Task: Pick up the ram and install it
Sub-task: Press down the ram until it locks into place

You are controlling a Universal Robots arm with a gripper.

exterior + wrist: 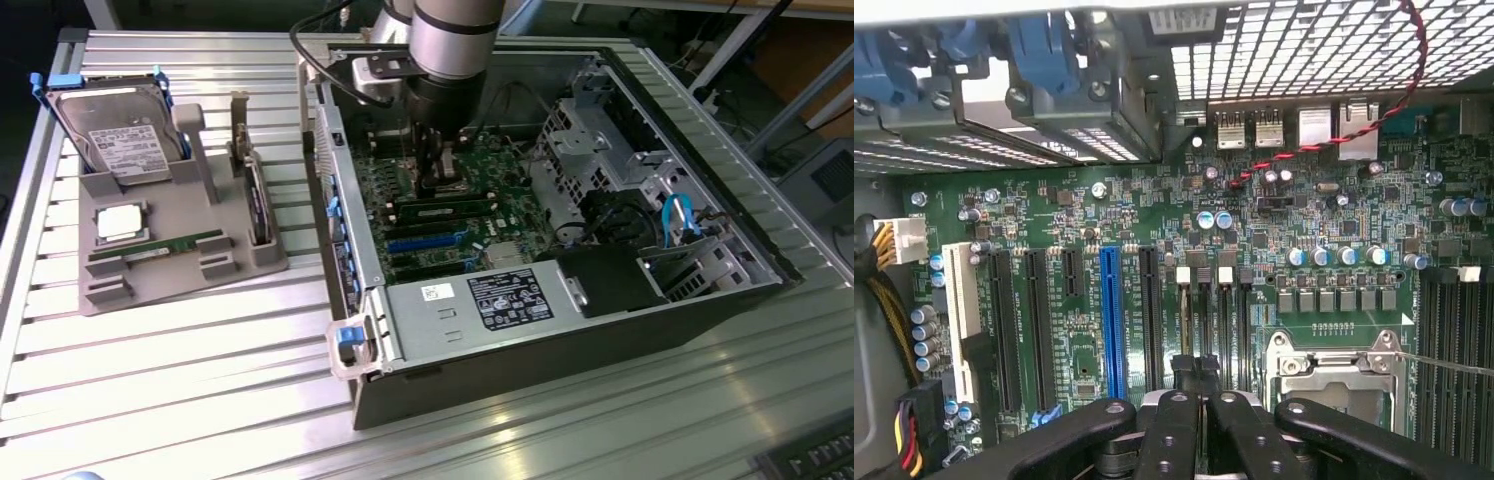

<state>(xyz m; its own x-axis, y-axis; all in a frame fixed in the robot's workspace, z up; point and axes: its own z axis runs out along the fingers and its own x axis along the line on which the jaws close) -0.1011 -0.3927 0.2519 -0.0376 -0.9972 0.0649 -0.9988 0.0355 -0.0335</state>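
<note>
Gripper (pixel 1201 385) is inside the open computer case (pixel 721 300), fingers pressed together on the ram (pixel 1185 325). The ram stands on edge in a slot of the motherboard (pixel 1054 210), beside the blue slot (pixel 1110 320) and near the processor socket (pixel 1334 365).
</note>
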